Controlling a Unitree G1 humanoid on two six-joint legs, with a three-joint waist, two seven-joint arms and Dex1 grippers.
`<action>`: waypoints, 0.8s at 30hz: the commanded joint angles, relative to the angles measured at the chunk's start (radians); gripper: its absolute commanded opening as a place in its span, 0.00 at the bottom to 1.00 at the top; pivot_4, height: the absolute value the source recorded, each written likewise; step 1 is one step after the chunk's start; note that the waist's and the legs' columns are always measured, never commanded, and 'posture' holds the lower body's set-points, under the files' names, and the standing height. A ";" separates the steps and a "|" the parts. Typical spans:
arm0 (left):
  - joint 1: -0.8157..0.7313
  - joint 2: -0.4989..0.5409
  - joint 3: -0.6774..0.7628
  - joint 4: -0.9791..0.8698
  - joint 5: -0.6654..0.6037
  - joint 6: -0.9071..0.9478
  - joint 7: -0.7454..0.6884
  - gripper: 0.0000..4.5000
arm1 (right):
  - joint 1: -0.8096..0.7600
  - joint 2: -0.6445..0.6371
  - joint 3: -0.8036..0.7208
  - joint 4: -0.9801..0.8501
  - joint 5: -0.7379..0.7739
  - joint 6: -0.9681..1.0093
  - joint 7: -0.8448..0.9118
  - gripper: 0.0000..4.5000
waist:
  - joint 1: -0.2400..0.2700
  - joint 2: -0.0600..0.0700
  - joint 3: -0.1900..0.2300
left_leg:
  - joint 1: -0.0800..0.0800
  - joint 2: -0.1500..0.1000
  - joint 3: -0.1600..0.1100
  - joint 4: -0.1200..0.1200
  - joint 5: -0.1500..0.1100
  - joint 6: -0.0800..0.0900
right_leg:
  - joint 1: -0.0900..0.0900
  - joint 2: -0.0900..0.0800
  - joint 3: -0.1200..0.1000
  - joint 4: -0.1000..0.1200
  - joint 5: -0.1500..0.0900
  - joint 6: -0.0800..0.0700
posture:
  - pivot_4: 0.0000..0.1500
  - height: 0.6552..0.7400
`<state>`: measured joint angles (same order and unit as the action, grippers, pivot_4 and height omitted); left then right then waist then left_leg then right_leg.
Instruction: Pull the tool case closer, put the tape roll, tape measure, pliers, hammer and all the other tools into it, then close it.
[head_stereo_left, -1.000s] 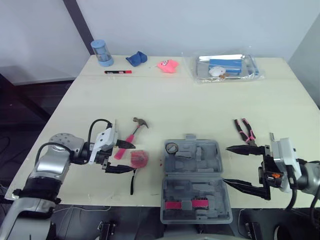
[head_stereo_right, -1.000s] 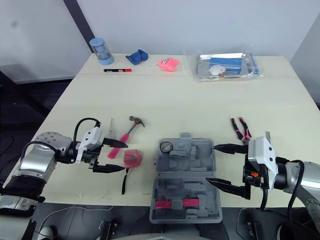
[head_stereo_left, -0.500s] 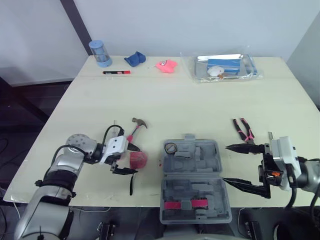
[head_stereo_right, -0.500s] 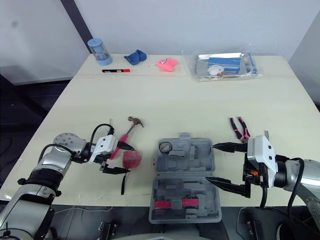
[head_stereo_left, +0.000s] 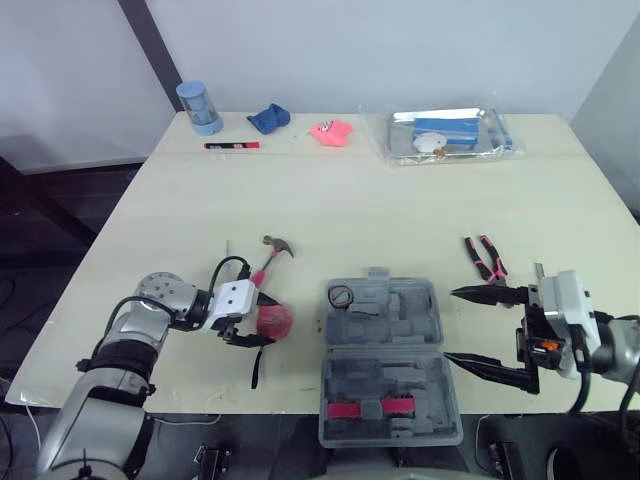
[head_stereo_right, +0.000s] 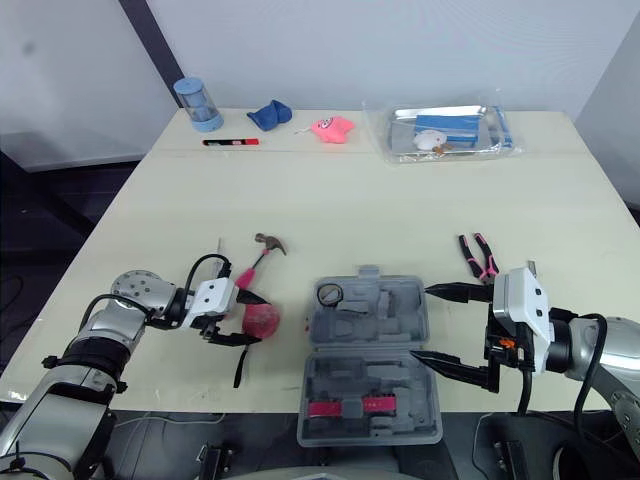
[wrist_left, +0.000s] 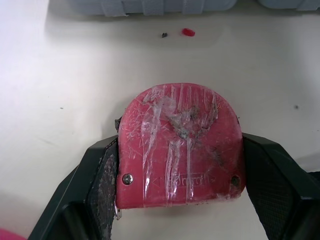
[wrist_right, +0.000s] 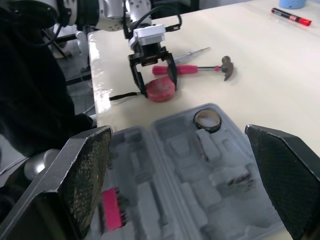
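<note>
Snugly, left pincer (head_stereo_left: 263, 321) around tape measure (wrist_left: 179, 142)

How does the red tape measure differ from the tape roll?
The red tape measure lies on the cream table, outside the open grey tool case; the dark tape roll sits in a case compartment. The left gripper clamps the tape measure; nothing touches the tape roll. The tape measure is a solid block with one rounded side; the tape roll is an open ring. Both are small.
</note>
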<state>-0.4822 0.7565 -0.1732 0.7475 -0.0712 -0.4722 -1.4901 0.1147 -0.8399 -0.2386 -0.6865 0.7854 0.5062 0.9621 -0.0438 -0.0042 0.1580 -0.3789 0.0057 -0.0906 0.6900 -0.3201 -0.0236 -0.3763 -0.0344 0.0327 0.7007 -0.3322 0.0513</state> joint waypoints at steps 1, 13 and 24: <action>0.026 0.023 0.050 -0.183 -0.097 0.086 -0.024 0.68 | -0.117 0.050 0.042 -0.006 0.045 0.086 -0.159 1.00 | 0.000 0.000 0.000 | 0.000 0.000 0.000 0.000 0.000 -0.001 | 0.000 0.000 0.000 0.000 0.000 0.000 | 1.00 1.00; 0.014 -0.031 0.063 -0.626 -0.220 0.385 0.078 0.68 | -0.516 0.207 0.203 0.231 0.629 0.647 -0.780 1.00 | -0.004 0.000 0.000 | -0.001 0.001 -0.001 0.002 0.001 -0.002 | 0.000 -0.001 0.000 0.001 0.000 0.000 | 1.00 1.00; 0.005 -0.118 0.050 -0.699 -0.214 0.325 0.132 0.68 | -0.649 0.362 0.342 0.456 1.057 0.615 -1.210 1.00 | -0.005 0.000 0.000 | -0.002 0.001 0.000 0.002 0.001 -0.002 | -0.001 -0.001 0.000 0.001 0.000 0.000 | 1.00 1.00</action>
<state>-0.4702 0.6455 -0.1294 0.0887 -0.2776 -0.1226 -1.3698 -0.5164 -0.4872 0.0873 -0.2201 1.7536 1.1498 -0.2004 -0.0485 -0.0041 0.1581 -0.3810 0.0064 -0.0907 0.6924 -0.3190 -0.0253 -0.3775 -0.0355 0.0327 0.7018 -0.3322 0.0513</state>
